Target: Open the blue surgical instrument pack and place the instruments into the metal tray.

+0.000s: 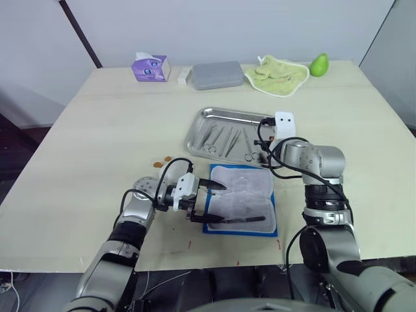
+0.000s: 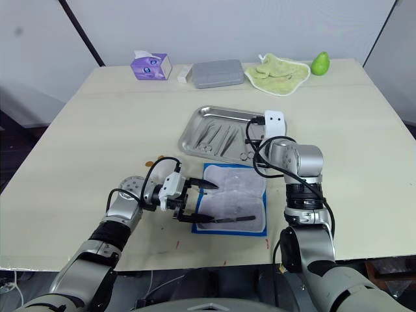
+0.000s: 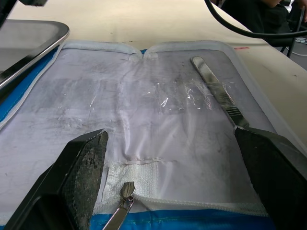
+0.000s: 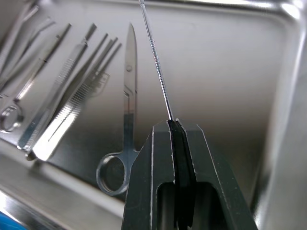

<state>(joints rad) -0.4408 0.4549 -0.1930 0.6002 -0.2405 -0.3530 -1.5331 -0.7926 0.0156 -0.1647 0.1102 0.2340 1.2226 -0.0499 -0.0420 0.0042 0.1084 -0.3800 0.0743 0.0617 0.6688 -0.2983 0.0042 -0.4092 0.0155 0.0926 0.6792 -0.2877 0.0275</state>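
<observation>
On the left I see my left hand (image 1: 209, 203) spread wide at the near left edge of the blue surgical instrument pack (image 1: 240, 200), which lies open on the bench (image 1: 97, 136), pale lining up; a flat steel handle (image 3: 218, 93) rests on that lining; behind the pack sits the metal tray (image 1: 198, 127), holding scissors (image 4: 122, 129) and tweezers (image 4: 72, 115); my right hand (image 4: 175, 122), over the tray, is pinching a thin steel probe (image 4: 156, 62).

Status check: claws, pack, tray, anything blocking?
Left claw open over the unfolded pack, scalpel handle left inside. Right claw shut on thin probe over the tray. Nothing blocking.
</observation>
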